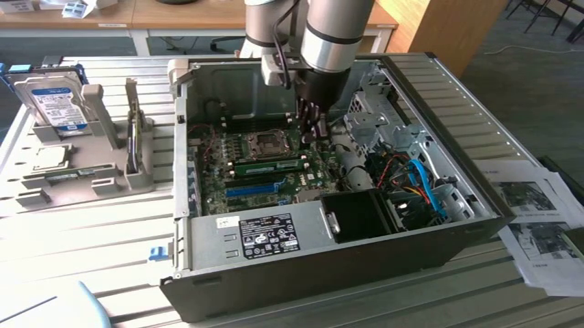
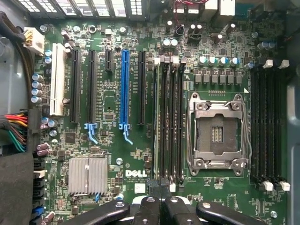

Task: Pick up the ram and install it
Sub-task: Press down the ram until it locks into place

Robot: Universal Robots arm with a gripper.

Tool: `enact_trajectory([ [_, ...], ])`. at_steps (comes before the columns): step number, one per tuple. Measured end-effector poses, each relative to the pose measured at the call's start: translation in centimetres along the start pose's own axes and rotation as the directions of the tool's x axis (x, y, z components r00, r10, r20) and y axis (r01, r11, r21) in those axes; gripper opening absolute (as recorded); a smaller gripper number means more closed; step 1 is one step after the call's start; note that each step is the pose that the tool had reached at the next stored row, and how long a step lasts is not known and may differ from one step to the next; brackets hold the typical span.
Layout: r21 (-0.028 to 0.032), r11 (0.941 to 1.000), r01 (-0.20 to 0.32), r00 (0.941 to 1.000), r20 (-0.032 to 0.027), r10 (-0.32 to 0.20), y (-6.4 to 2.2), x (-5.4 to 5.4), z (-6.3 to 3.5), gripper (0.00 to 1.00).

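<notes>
You see a glossy green motherboard [image 2: 140, 154] with a ribbed bare-metal heatsink [image 2: 87, 175] and a shiny blue plastic slot [image 2: 124, 89]. The computer case [image 1: 301, 239] is dull grey sheet metal. Printed paper sheets [image 1: 538, 225] lie matt on the slatted metal bench [image 1: 82, 239].

Slatted table [image 1: 82, 239] with open computer case [image 1: 319, 260], grey rack [image 1: 87, 174], papers [image 1: 538, 225].

The arm [image 1: 336, 34] comes down steeply from the top of the exterior view, its silver wrist segment almost upright; the dark pincer [image 1: 313, 121] hangs below it, pointing downward; in the wrist view the pincer [image 2: 160, 201] has its black fingers [image 2: 146, 208] pressed together, jaws closed, with the linkage bars splayed to either side.
</notes>
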State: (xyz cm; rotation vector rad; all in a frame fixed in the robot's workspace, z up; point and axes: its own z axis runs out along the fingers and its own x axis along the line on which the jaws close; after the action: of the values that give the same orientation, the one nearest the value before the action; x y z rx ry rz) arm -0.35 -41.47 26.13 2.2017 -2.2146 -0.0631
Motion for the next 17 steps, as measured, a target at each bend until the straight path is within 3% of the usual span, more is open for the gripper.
enact_trajectory([
  [6,0.0000,1.0000,0.000,1.0000,0.0001,0.000,-0.03,0.0,0.63,0.09],
  [9,0.0000,1.0000,0.000,1.0000,0.0001,0.000,-0.08,0.0,2.02,0.09],
  [17,0.0000,1.0000,0.000,1.0000,0.0000,0.000,-0.10,0.0,2.15,0.09],
])
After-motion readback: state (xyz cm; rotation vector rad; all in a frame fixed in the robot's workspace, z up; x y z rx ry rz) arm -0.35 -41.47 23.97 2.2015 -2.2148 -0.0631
